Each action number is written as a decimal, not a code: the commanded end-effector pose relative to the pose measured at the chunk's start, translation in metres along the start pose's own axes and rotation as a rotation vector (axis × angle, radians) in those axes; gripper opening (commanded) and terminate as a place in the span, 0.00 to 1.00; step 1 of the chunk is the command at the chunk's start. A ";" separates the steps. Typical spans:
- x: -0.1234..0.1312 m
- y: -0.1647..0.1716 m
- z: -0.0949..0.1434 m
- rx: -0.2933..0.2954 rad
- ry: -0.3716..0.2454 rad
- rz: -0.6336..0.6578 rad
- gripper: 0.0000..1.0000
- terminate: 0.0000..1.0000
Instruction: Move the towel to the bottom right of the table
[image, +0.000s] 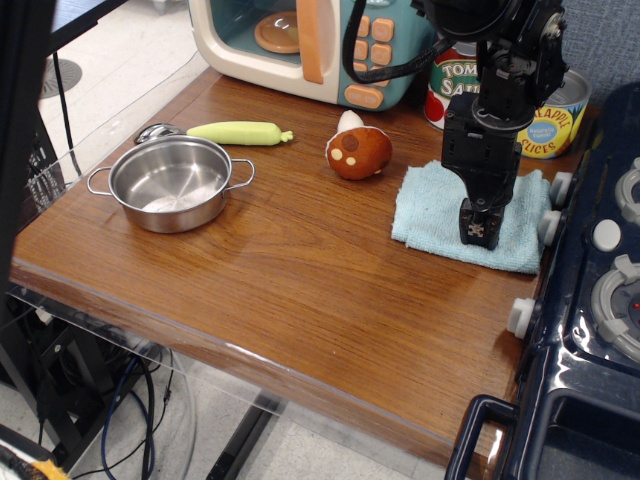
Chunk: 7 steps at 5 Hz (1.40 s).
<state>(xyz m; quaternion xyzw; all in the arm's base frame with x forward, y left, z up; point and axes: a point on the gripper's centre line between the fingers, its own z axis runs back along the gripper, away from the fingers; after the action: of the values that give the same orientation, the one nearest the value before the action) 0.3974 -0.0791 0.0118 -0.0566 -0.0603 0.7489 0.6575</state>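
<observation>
The towel (437, 210) is laid flat at the desk's (300, 290) far right, just beside the toy stove (600, 300). The pincer (478, 235) is lowered onto its near-right part; whether it is spread or pinching cannot be told. The grasp step appears in hand; a firm pinch and a drag toward the near right corner are called for next.

The scene was brightly and evenly lit from overhead. The glossy surface (300, 270) carried broad pale reflections near its front edge, and the steel pot (171, 182) showed soft highlights inside its bowl. Shadows were faint and short, with a small dark one under the gripper (478, 234) on the towel (430, 210). Focus was sharp throughout, with no visible motion blur.
</observation>
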 end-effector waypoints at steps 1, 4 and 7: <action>0.027 0.026 0.015 -0.017 -0.059 0.048 1.00 0.00; 0.037 0.078 0.030 -0.003 -0.082 0.052 1.00 0.00; 0.061 0.145 0.044 0.079 -0.124 0.072 1.00 0.00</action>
<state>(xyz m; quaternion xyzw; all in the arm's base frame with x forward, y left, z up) 0.2420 -0.0354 0.0180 0.0320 -0.0598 0.7749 0.6284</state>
